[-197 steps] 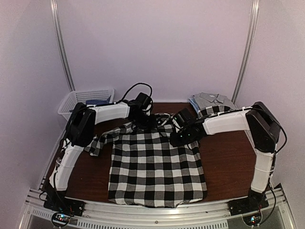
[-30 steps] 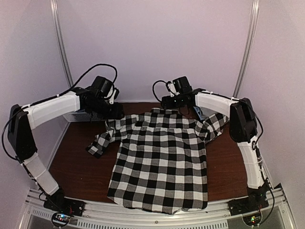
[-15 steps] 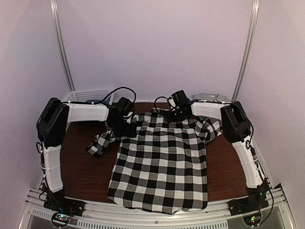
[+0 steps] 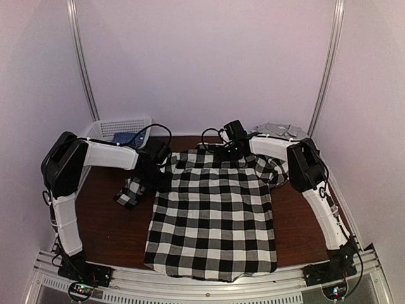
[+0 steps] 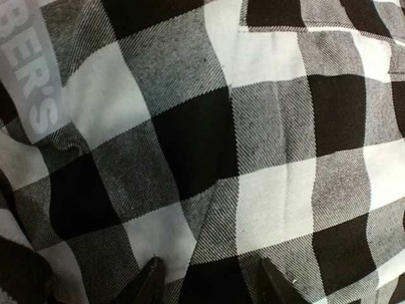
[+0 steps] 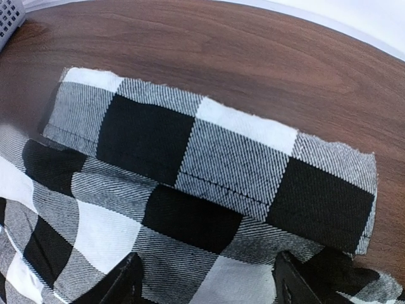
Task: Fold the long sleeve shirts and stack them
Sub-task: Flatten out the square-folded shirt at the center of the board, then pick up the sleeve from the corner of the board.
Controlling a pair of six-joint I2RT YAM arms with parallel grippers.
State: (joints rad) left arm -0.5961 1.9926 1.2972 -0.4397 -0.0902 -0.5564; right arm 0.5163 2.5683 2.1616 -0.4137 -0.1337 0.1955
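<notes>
A black-and-white checked long sleeve shirt [image 4: 212,209] lies spread flat on the brown table, collar at the far side. Its left sleeve [image 4: 130,190] trails out to the left. My left gripper [image 4: 158,174] is low over the shirt's left shoulder. In the left wrist view it [image 5: 212,285] stands open, its fingertips [image 5: 149,278] apart on the checked cloth [image 5: 266,126]. My right gripper [image 4: 231,152] hovers at the collar. It [image 6: 212,285] is open, and the collar band [image 6: 209,171] lies just ahead of its fingers [image 6: 130,278]. A folded grey shirt [image 4: 278,131] sits at the back right.
A white plastic basket [image 4: 107,130] stands at the back left corner with something blue [image 4: 130,136] in it; its corner [image 6: 9,16] shows in the right wrist view. Bare brown table [image 4: 101,221] lies on both sides of the shirt. Pale walls close in the back and sides.
Both arms have come down from a raised position at the back. The left gripper now sits at the shirt's left shoulder and the right one at the collar. The shirt has barely shifted.
</notes>
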